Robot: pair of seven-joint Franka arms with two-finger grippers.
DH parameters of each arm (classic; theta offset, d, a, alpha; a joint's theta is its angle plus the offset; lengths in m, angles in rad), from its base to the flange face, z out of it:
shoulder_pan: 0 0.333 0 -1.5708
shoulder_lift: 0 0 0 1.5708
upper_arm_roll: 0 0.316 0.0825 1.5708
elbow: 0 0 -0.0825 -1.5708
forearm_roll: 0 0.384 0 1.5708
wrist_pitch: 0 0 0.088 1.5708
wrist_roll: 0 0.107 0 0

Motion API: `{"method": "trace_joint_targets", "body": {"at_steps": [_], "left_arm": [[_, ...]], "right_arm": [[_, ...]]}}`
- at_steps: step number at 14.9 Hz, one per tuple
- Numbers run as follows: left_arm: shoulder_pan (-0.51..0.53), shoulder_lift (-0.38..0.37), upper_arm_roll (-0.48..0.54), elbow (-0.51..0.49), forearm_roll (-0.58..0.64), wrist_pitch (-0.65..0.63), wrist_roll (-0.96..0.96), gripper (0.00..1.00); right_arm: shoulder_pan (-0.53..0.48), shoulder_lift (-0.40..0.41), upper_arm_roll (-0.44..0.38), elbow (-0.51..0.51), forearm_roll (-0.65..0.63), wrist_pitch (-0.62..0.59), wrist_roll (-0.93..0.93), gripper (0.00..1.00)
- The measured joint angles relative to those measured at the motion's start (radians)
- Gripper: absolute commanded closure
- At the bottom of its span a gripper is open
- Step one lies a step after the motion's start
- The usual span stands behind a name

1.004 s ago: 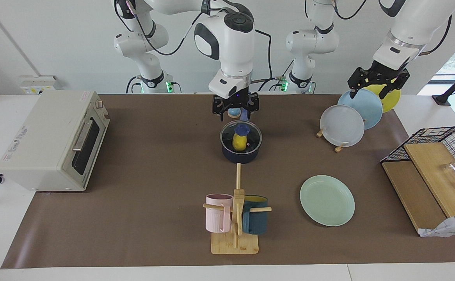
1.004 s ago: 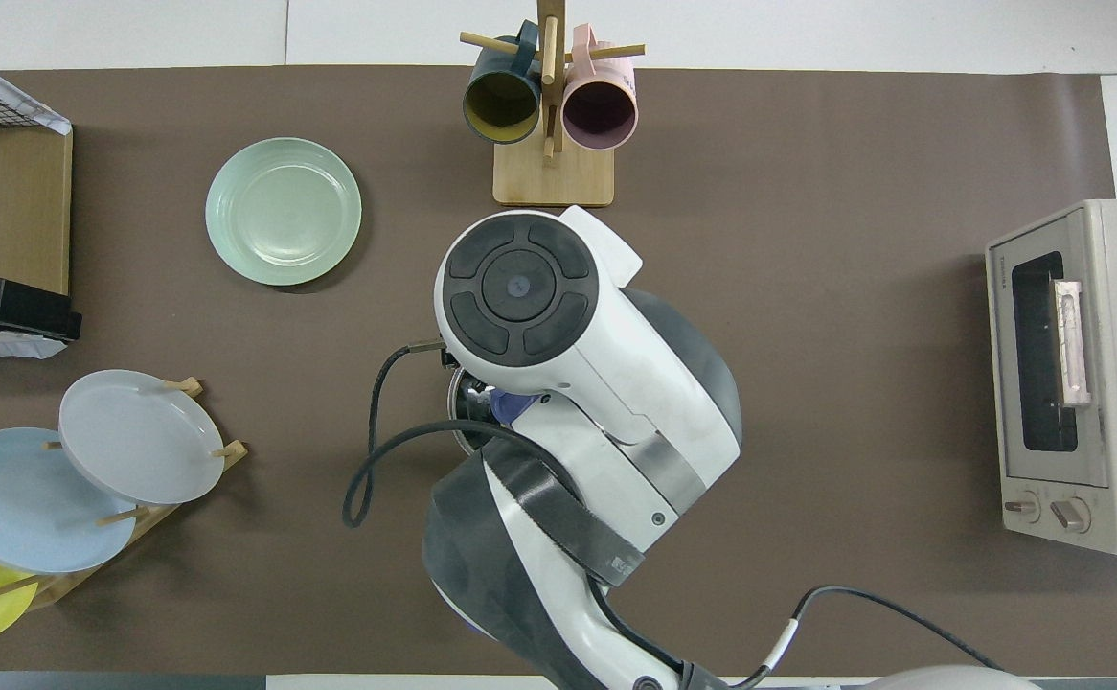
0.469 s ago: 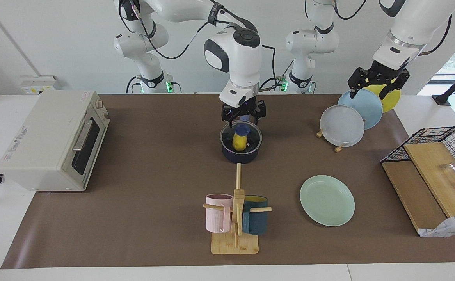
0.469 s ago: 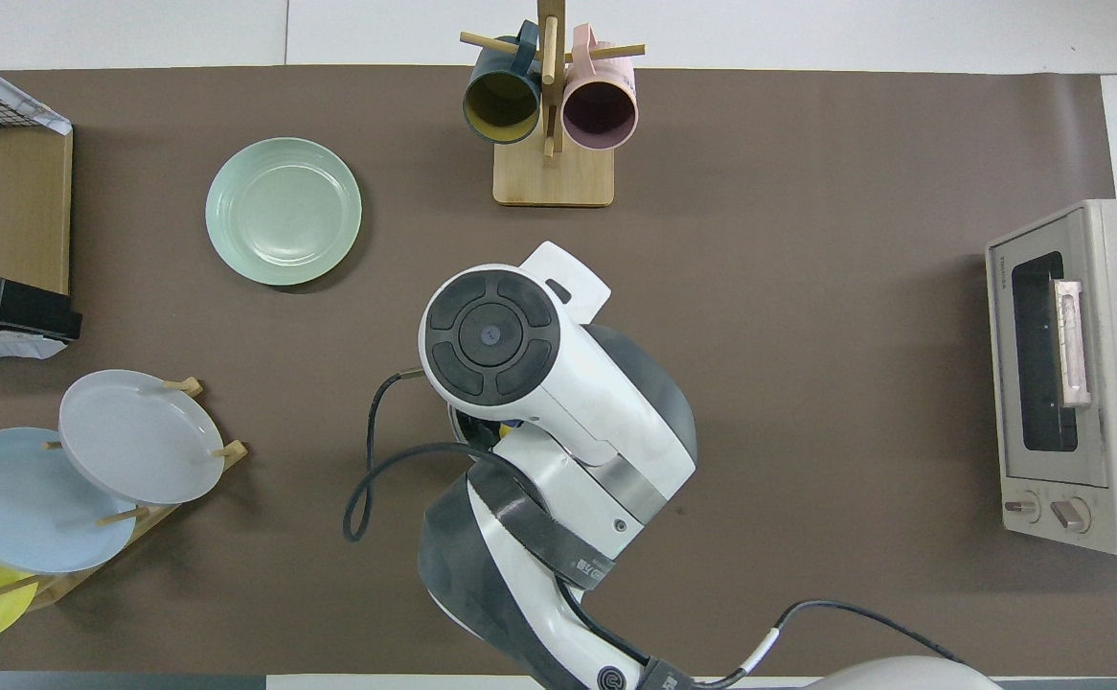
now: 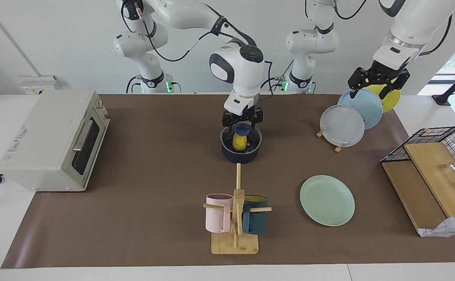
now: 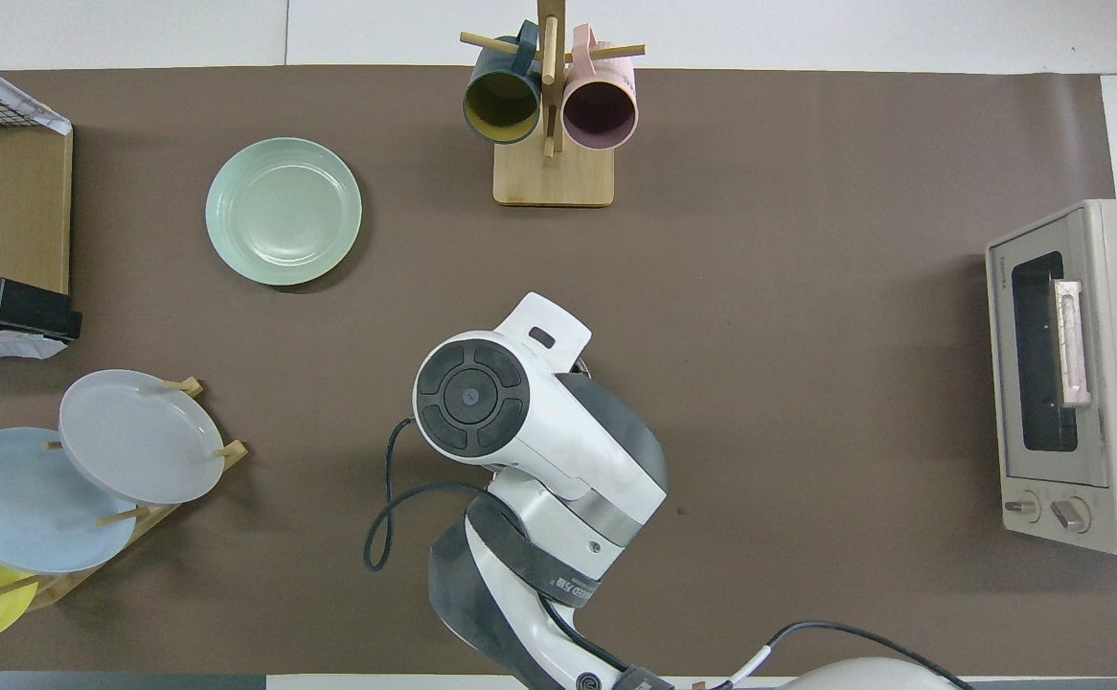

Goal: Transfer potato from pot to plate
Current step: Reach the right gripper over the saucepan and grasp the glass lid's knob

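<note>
Barely started: small smooth yellow potato (image 5: 239, 141) sat inside the round dark navy saucepan (image 5: 241, 155), pale mint-green plate (image 5: 327, 200) near that pan bare, right gripper (image 5: 242, 120) spread wide over it, left gripper (image 5: 378, 83) spread wide, waiting.

One camera sits high across the surface (image 5: 134, 218), facing the robots and looking down at a slant, far enough to take in the whole brown mat from the toaster oven (image 5: 52, 140) to the wire basket (image 5: 442, 140). The other hangs above the robots' end, looking steeply down and forward. Both share the mat, the mug rack (image 6: 551, 115), the mint-green plate (image 6: 284, 211) and the plate stand (image 6: 137, 479), turned half round.
</note>
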Motion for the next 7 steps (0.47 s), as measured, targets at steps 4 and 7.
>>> {"method": "trace_joint_targets", "body": {"at_steps": [4, 7], "left_arm": [[0.0, 0.0, 0.0, 0.0, 0.0, 0.001, 0.0, 0.0], [0.0, 0.0, 0.0, 0.0, 0.0, 0.001, 0.0, 0.0]], "right_arm": [[0.0, -0.016, 0.0, -0.047, 0.0, 0.031, 0.0, 0.0], [0.001, -0.023, 0.0, -0.057, 0.0, 0.032, 0.0, 0.0]]}}
